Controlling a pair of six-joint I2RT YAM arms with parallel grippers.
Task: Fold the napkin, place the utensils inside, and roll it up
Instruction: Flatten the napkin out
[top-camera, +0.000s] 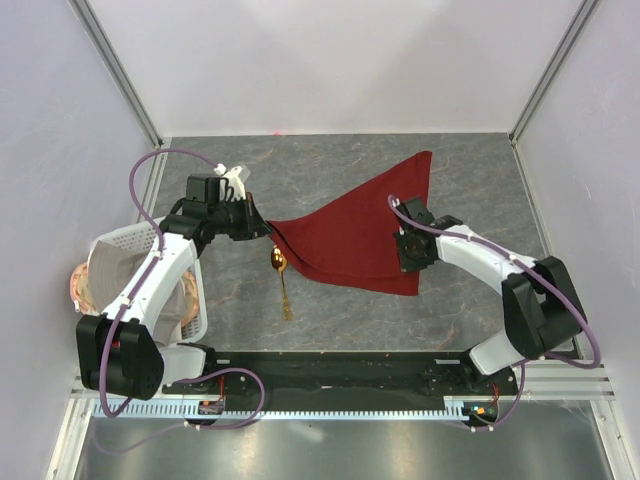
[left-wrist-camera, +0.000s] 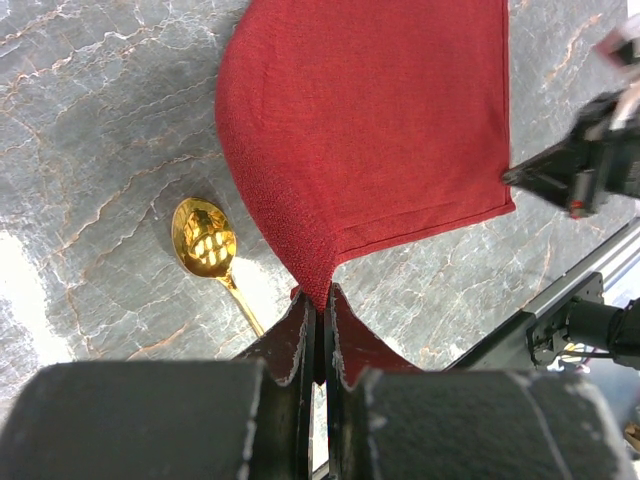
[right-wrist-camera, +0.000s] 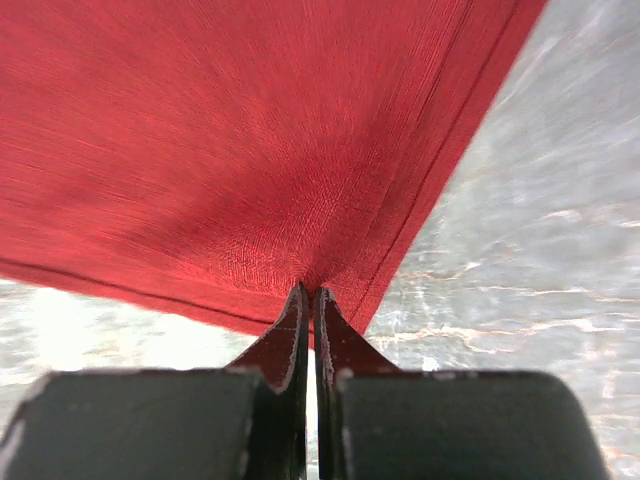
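Grey stone-look surface carries everything. The dark red napkin lies in the middle of it, between the two arms. It makes a three-cornered shape. One sharp corner points to the far right, one corner sits near the right arm, and one corner reaches left. Its long side runs from the left corner up to the far right tip.

The left pincer is closed tight on the left corner, and the cloth bunches up where it goes between the fingers. The right pincer is closed tight too, nipping the cloth close to its right edge.

The gold spoon lies on the bare surface just beside the napkin's left corner. Its bowl points away from the arms and its thin handle points back toward them.
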